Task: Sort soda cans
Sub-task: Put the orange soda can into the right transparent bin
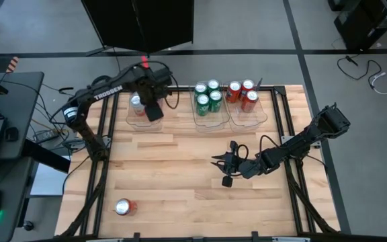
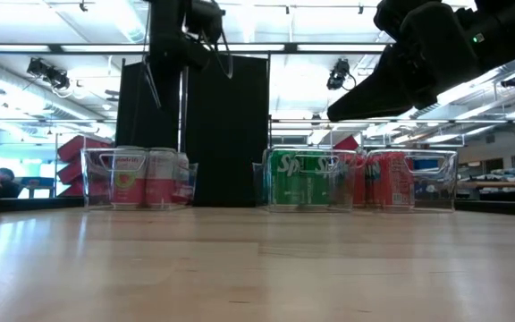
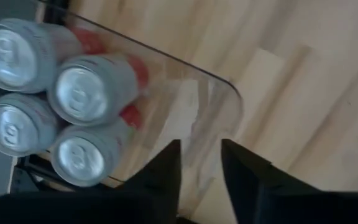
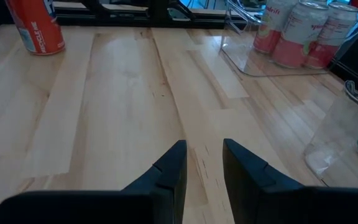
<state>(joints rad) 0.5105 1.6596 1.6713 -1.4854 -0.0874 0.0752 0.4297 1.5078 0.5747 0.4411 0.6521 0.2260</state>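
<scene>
Pale wood planks run bare across most of the worktop [image 1: 180, 175], and the widest free stretch is the near half, where only one red can [image 1: 123, 207] stands close to the near left corner. Toward the middle, nearer the right edge, the right gripper [image 1: 226, 169] hangs low over open boards, its two dark fingers a narrow gap apart with nothing between them. Along the far edge three clear plastic bins sit in a row with bare wood between the left and middle ones only. The left bin [image 1: 140, 121] holds four silver-white cans [image 3: 79, 93], seen from the left wrist as silver tops packed together with pink-red marks on their sides. The left gripper [image 1: 153, 111] hovers above that bin's near rim, fingers a slim gap apart and gripping nothing, with its arm covering most of the cans from overhead. The middle bin [image 1: 211, 121] carries four green cans [image 1: 207, 97] standing upright. The right bin [image 1: 250, 117] shows three red cans [image 1: 242, 94] from above. From table height the bin walls blur the labels, and the near red can is out of that frame. Both arms cut off at the picture's upper edge there.
</scene>
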